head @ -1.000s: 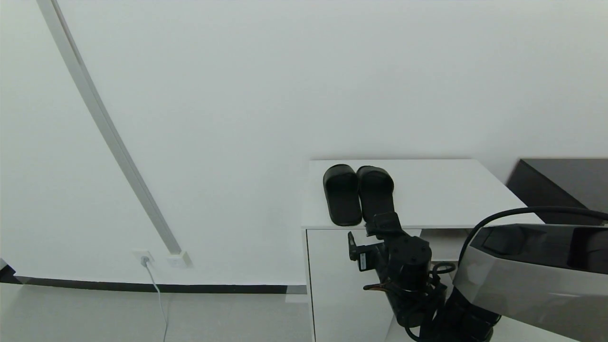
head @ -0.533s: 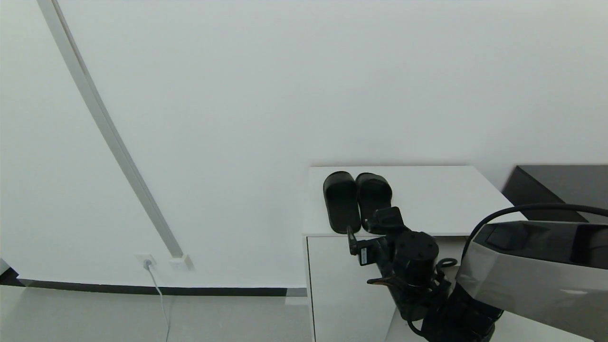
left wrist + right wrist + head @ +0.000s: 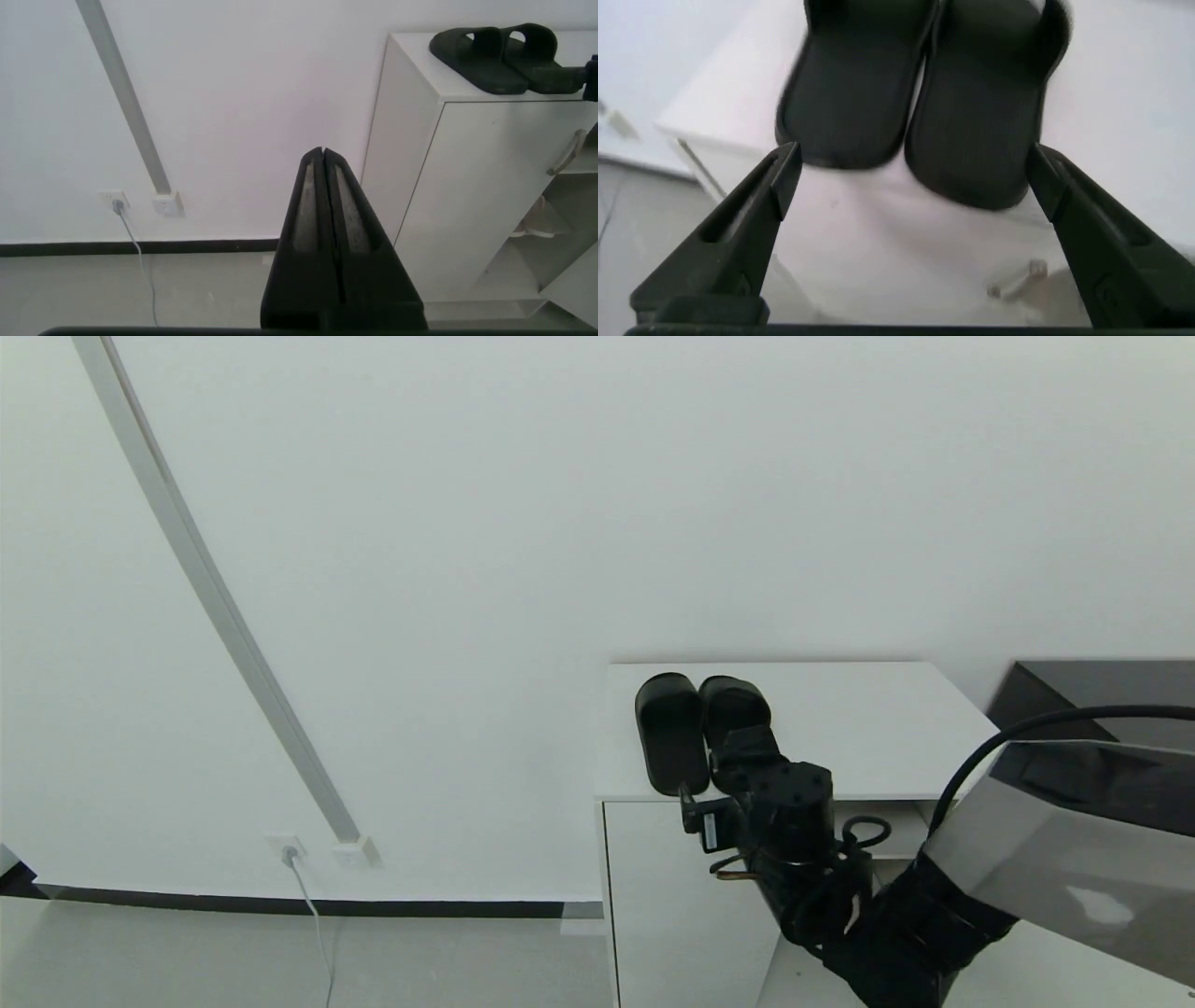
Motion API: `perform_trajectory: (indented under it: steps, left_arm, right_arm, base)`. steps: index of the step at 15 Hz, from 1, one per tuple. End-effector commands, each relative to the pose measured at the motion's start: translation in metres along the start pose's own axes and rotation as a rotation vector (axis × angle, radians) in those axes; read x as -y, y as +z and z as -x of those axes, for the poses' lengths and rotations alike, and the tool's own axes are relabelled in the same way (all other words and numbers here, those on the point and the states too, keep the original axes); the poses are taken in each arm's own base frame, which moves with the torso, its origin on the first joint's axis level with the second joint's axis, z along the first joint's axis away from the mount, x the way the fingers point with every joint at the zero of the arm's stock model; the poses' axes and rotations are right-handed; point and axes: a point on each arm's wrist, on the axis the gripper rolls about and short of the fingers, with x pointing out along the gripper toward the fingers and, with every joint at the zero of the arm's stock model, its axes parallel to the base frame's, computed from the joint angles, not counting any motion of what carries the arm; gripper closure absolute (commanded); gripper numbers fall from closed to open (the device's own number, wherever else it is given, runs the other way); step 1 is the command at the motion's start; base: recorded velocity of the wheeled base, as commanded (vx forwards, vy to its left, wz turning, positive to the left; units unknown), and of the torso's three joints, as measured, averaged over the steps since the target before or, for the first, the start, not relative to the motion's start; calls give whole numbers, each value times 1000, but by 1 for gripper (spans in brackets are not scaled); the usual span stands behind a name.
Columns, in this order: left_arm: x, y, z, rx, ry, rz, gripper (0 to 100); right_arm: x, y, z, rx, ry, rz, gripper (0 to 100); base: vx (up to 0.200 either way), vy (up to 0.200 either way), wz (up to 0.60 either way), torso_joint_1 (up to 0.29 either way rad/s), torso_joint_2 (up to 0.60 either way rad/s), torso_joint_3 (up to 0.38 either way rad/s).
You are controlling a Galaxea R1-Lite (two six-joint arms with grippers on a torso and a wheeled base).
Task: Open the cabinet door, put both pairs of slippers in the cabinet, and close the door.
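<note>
left tool point(image 3: 322, 155) closed tight; right tool point(image 3: 912, 154) spread wide

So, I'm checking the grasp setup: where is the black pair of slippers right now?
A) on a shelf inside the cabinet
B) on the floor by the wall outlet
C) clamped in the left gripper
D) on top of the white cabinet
D: the black slippers lie side by side on the white cabinet top, with the open right gripper at their heel ends.

A white cabinet point(image 3: 868, 719) carries a pair of black slippers point(image 3: 670, 733) on its flat top. They lie side by side, touching, at the top's left front corner.
</note>
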Motion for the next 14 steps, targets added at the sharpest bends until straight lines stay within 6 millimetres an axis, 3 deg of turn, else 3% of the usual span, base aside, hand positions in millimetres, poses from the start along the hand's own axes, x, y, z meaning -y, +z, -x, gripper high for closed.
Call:
perform_trajectory:
  steps: [1, 5, 11, 14]
  left_arm:
    - [0, 0, 0, -2, 0, 0, 100]
    - [0, 0, 0, -2, 0, 0, 100]
    - [0, 0, 0, -2, -3, 0, 100]
    - [0, 0, 0, -2, -4, -1, 100]
  right_arm:
    - [-3, 49, 4, 31, 3, -109, 0]
    - [-6, 86, 0, -55, -65, -171, 0]
    - [-8, 78, -4, -81, -99, -185, 0]
    - [-9, 69, -4, -99, -103, -173, 0]
  base:
    - [0, 0, 0, 0, 0, 0]
    - [0, 0, 0, 0, 0, 0]
    - [0, 0, 0, 0, 0, 0]
    - [200, 0, 0, -1, 2, 4]
